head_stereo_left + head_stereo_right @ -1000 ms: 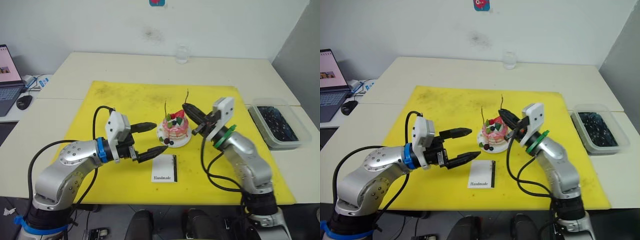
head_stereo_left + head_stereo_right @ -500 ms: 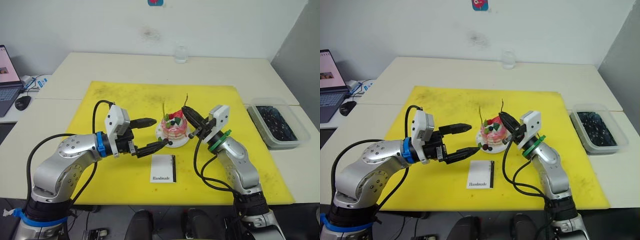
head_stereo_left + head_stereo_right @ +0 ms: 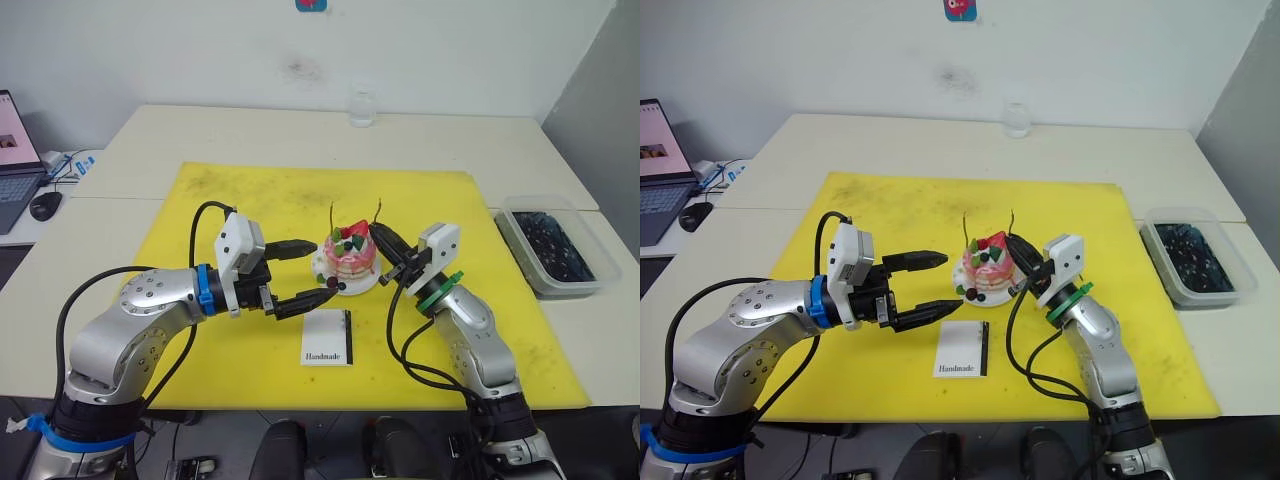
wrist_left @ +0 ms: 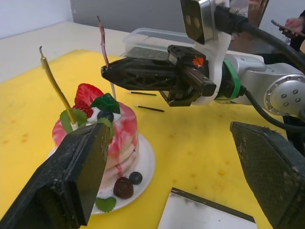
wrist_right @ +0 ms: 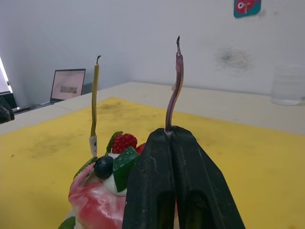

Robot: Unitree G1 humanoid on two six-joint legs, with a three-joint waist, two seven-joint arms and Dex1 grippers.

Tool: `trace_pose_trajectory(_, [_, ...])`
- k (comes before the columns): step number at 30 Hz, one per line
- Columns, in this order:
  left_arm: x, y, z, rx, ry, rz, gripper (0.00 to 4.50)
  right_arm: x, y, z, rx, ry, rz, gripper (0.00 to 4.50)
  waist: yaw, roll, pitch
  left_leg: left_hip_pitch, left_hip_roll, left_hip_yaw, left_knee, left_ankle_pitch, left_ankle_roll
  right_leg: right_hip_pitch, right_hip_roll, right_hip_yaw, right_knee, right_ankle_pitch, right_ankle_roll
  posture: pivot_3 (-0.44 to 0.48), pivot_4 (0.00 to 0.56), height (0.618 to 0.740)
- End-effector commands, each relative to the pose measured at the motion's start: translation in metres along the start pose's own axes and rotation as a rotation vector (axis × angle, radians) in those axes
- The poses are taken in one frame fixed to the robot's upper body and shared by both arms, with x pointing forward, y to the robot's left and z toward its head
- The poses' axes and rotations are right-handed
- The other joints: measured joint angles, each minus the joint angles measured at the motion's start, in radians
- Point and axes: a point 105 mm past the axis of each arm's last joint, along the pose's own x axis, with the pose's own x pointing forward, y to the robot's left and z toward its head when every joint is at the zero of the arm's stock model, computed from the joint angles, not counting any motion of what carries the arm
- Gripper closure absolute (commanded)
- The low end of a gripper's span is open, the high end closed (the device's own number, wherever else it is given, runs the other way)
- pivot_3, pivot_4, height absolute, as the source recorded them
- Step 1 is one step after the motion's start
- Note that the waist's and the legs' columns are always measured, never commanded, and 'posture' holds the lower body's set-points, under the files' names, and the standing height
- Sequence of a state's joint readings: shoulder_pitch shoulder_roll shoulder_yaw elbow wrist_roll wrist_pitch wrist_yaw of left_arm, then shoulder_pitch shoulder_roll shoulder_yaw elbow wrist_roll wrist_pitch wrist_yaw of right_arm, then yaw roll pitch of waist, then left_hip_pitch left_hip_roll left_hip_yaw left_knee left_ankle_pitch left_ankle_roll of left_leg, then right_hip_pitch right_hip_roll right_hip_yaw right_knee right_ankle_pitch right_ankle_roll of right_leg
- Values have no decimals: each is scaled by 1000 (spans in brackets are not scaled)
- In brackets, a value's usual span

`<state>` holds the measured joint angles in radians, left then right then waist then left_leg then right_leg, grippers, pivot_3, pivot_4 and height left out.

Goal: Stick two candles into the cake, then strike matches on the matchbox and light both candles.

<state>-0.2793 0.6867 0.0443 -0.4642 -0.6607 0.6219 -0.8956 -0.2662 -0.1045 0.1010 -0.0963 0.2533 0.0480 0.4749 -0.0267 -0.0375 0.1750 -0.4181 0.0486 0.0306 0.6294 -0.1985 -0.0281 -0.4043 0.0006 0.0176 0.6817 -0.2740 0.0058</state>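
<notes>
The pink cake (image 3: 349, 259) with a strawberry stands on a white plate (image 3: 362, 287) mid-mat. One candle (image 3: 331, 216), yellowish, is stuck upright in its top. My right gripper (image 3: 377, 233) is shut on the other candle (image 5: 174, 88), a purplish one, held upright at the cake's right edge; whether its lower end is in the cake is hidden. My left gripper (image 3: 320, 268) is open just left of the cake, its fingers held well above the mat. The matchbox (image 3: 329, 337) lies flat in front of the cake. Two matches (image 4: 149, 109) lie on the mat beyond the right gripper.
A yellow mat (image 3: 240, 200) covers the table's middle. A clear bin (image 3: 548, 247) of dark items sits at the right edge. A glass (image 3: 362, 108) stands at the back, with a laptop (image 3: 14, 150) and mouse (image 3: 45, 204) far left.
My right gripper has come down and in with the purplish candle, closer to the cake's right side. My left gripper stays open by the plate, shifted slightly toward it.
</notes>
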Motion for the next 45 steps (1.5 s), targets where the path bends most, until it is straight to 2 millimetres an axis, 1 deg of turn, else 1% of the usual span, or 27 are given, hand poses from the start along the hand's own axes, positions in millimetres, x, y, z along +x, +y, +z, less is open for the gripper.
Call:
trace_pose_trajectory(1, [0,-5,6,43,-8,-19,0,2,3,6,-15,-31,9,4456,0,0,0,0,0,0,0,0,0,0,0,0,0,0,0,0,150,740])
trace_pose_trajectory(8, [-1,-5,4,43,-6,-18,0,3,6,1,-2,-18,18,4456,0,0,0,0,0,0,0,0,0,0,0,0,0,0,0,0,150,740])
trace_pose_trajectory(11, [0,-7,4,40,-9,-18,0,1,6,-7,5,11,23,4456,0,0,0,0,0,0,0,0,0,0,0,0,0,0,0,0,150,740])
trace_pose_trajectory(25, [4,-12,1,32,-15,-31,0,-11,4,-31,14,83,1,4456,0,0,0,1,0,0,0,0,0,0,-1,0,0,0,0,0,150,740])
trace_pose_trajectory(36, [5,-13,-2,28,-14,-32,0,-9,10,-27,31,68,16,4456,0,0,0,1,0,0,0,0,0,1,-1,0,0,0,0,0,150,740])
trace_pose_trajectory(40, [6,-13,-2,30,-16,-32,0,-7,13,-21,67,46,32,4456,0,0,0,1,0,0,0,0,0,1,-1,0,0,0,0,0,150,740])
trace_pose_trajectory(43, [7,-13,-2,31,-18,-33,0,-5,9,-11,59,10,12,3797,0,0,0,1,0,0,0,0,0,1,-1,0,0,0,0,0,150,740])
trace_pose_trajectory(45, [7,-13,-2,32,-19,-33,0,-4,7,-8,54,3,8,3102,0,0,0,1,0,0,0,0,0,0,-1,0,0,0,0,0,150,740])
